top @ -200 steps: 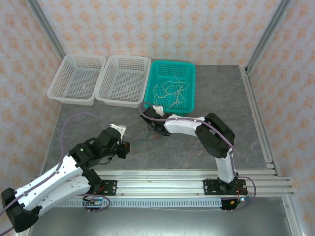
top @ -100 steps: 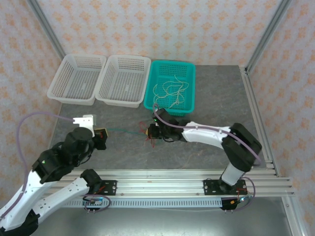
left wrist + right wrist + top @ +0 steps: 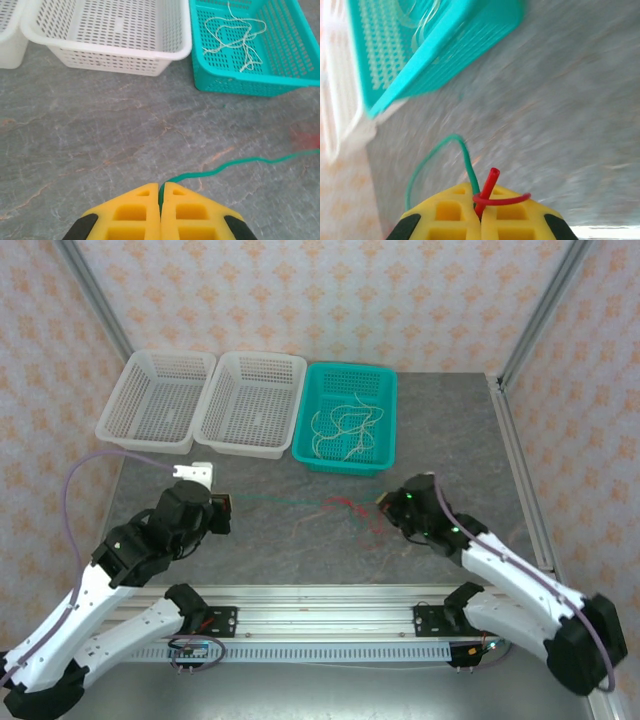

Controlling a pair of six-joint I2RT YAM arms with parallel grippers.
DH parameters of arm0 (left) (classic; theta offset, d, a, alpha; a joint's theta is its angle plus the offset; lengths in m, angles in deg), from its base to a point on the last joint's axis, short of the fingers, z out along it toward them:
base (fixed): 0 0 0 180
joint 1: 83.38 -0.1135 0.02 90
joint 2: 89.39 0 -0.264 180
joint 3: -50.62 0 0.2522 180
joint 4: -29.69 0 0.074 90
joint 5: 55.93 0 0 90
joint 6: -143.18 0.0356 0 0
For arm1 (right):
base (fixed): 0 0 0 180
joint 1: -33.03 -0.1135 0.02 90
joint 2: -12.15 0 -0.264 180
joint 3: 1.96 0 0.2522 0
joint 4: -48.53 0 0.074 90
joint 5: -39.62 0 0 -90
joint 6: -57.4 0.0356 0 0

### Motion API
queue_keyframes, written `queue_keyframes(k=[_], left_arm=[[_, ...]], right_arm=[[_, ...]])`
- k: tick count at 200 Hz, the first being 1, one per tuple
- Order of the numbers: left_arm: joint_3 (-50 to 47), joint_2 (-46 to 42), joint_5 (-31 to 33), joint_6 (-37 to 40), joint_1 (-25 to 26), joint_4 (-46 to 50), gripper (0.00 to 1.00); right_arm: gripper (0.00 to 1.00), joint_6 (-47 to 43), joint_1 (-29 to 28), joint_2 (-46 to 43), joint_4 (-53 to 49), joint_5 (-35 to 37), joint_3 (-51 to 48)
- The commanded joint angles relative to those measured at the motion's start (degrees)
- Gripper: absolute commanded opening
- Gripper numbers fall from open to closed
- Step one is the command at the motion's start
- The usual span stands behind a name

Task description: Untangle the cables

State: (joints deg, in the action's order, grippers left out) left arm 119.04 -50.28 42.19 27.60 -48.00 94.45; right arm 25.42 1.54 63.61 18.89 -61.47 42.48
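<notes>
jaws closed both sides: left gripper (image 3: 160, 187) pinches green cable (image 3: 235, 163), right gripper (image 3: 480, 196) pinches red cable (image 3: 491, 181).

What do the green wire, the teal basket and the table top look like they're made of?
The green wire looks plastic-sheathed: smooth, slightly glossy, lying in soft curves. The teal basket looks like moulded plastic: one even colour, walls of regular small holes. The table top is matte grey with stone-like veins; whether it is real stone or a printed laminate, I cannot tell.
</notes>
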Motion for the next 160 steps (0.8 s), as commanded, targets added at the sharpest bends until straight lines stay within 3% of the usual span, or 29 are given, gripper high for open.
queue_keyframes(k=[1, 12, 52, 77, 112, 160], left_arm=[[-1.3, 2.8, -2.2, 2.5, -5.5, -3.7, 0.00], [-2.6, 5.5, -4.5, 2.1, -6.3, -5.5, 0.00], [-6.9, 6.8, -3.5, 1.5, -9.1, -8.7, 0.00], [-8.7, 6.4, -2.9, -1.0, -12.9, -7.1, 0.00], [-10.5, 6.5, -0.8, -4.7, -16.9, -5.9, 0.00], [-13.4, 10.6, -9.9, -7.8, -16.9, -13.5, 0.00]], right_arm=[[0.08, 0.1, 5.3, -2.3, -15.3, 12.9, -2.7], [0.09, -1.6, 7.6, -1.3, -17.3, 13.8, -1.9], [0.05, -4.4, 16.4, 7.0, -21.4, 14.5, -0.3], [0.10, -2.3, 20.8, 7.3, -22.4, 18.6, -0.4], [0.10, -5.5, 29.7, 6.1, -22.0, 18.6, 1.4], [0.07, -9.6, 31.0, 7.7, -19.2, 14.3, 0.9]])
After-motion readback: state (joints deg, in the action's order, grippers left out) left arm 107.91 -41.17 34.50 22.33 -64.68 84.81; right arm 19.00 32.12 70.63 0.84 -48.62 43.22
